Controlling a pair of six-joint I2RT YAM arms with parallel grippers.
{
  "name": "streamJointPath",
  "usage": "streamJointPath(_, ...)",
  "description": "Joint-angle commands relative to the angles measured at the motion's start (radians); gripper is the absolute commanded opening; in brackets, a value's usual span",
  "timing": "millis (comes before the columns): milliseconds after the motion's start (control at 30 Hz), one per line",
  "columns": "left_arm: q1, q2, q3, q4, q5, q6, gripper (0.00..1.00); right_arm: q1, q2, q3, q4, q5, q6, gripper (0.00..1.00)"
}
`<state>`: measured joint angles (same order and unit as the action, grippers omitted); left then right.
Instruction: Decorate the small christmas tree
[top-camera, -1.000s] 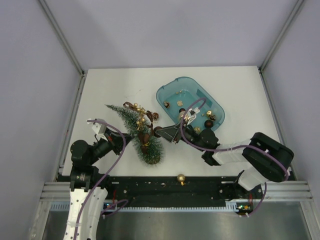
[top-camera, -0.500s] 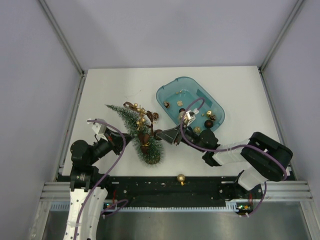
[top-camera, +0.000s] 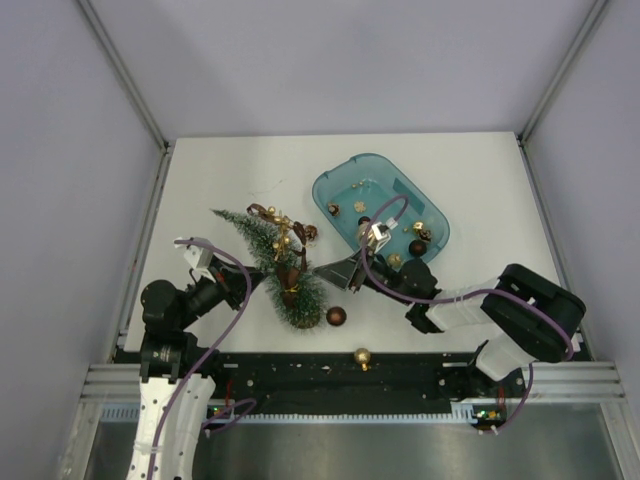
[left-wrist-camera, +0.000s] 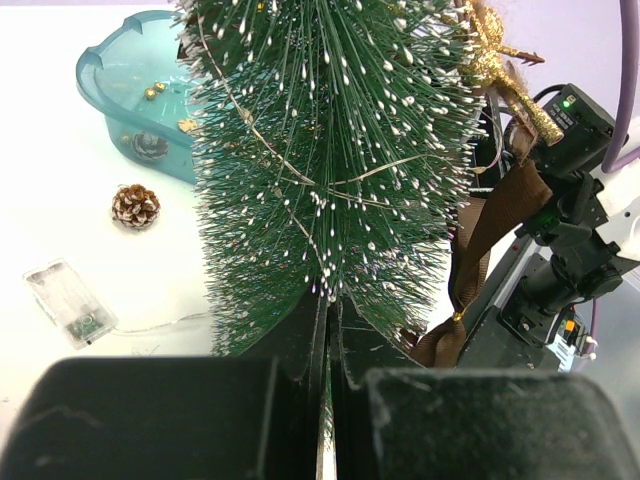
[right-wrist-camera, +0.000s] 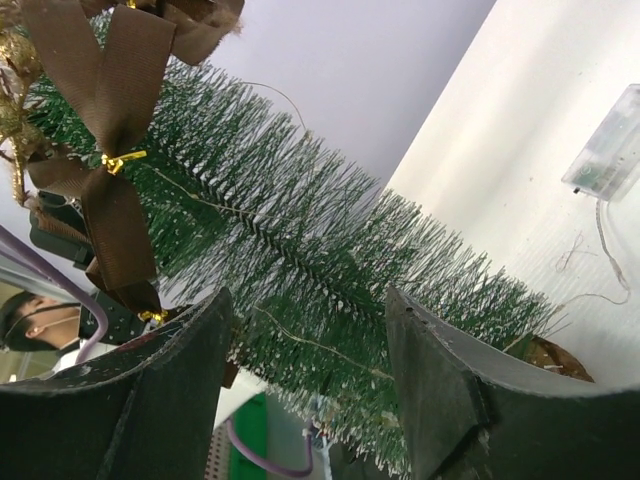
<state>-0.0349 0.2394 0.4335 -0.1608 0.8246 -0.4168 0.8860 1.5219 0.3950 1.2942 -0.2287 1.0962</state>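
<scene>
Small christmas tree (top-camera: 268, 262): I've got it standing upright on the desk (top-camera: 230, 170), just left of the teal tray (top-camera: 320, 195).
Left tool (left-wrist-camera: 328, 310): clenched tight, fingers pressed flat together, tips right at the bristles on the tree's side away from the tray. I can't tell whether anything thin is pinched.
Right tool (right-wrist-camera: 308, 300): released, jaws spread wide with nothing between them, sitting in the gap between the tray and the tree, bristles straight ahead.
Brown ball (top-camera: 337, 316): on the desk, clear of the tray on its near-left side, just beside the tree's thick end.
Brown bow (right-wrist-camera: 110, 170): on the tree's branches, on the side facing the arm bases.
Pine cone (left-wrist-camera: 134, 205): on the desk, just outside the tray wall.
Battery box (left-wrist-camera: 70, 300): clear plastic, on the desk near the tray.
Gold ball (top-camera: 362, 356): well apart from the tray, down by the arm bases.
</scene>
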Motion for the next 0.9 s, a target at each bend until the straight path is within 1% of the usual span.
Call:
streamJointPath(0, -0.002, -0.04, 0.007, 0.023, 0.002, -0.002, 0.0, -0.012, 0.001, -0.002, 0.428, -0.011, 0.008, 0.62)
streamJointPath(200, -0.002, -0.04, 0.007, 0.021, 0.002, -0.002, 0.0, -0.021, -0.006, -0.016, 0.425, -0.008, 0.007, 0.61)
streamJointPath(267, -0.002, -0.038, 0.007, 0.021, 0.002, -0.002, 0.0, -0.045, -0.017, -0.034, 0.416, -0.006, 0.01, 0.59)
streamJointPath(333, -0.002, -0.04, 0.008, 0.018, 0.001, 0.0, 0.0, -0.079, -0.049, -0.053, 0.361, -0.008, 0.019, 0.56)
streamJointPath(367, -0.002, -0.038, 0.008, 0.017, -0.001, 0.001, 0.0, -0.093, -0.08, -0.062, 0.299, -0.009, 0.008, 0.54)
streamJointPath(400, -0.002, -0.038, 0.008, 0.015, -0.002, 0.003, 0.0, -0.102, -0.118, -0.059, 0.213, -0.009, -0.019, 0.54)
streamJointPath(433, -0.002, -0.04, 0.008, 0.015, -0.002, 0.003, 0.0, -0.107, -0.173, -0.042, 0.068, 0.0, -0.06, 0.54)
streamJointPath(500, -0.002, -0.04, 0.008, 0.017, -0.002, 0.003, 0.0, -0.105, -0.299, 0.046, -0.312, 0.044, -0.222, 0.54)
streamJointPath(533, -0.002, -0.038, 0.007, 0.017, -0.002, 0.003, 0.0, -0.105, -0.336, 0.112, -0.504, 0.078, -0.296, 0.55)
streamJointPath(567, -0.002, -0.037, 0.007, 0.017, -0.002, 0.003, 0.0, -0.105, -0.354, 0.166, -0.644, 0.133, -0.39, 0.56)
streamJointPath(633, -0.002, -0.037, 0.005, 0.018, -0.002, 0.003, 0.0, -0.108, -0.367, 0.284, -0.897, 0.251, -0.496, 0.59)
streamJointPath(767, -0.002, -0.04, 0.007, 0.015, -0.005, 0.004, 0.0, -0.133, -0.315, 0.46, -1.18, 0.418, -0.62, 0.6)
streamJointPath(867, -0.002, -0.04, 0.007, 0.014, -0.005, 0.004, 0.0, -0.165, -0.231, 0.588, -1.384, 0.517, -0.639, 0.6)
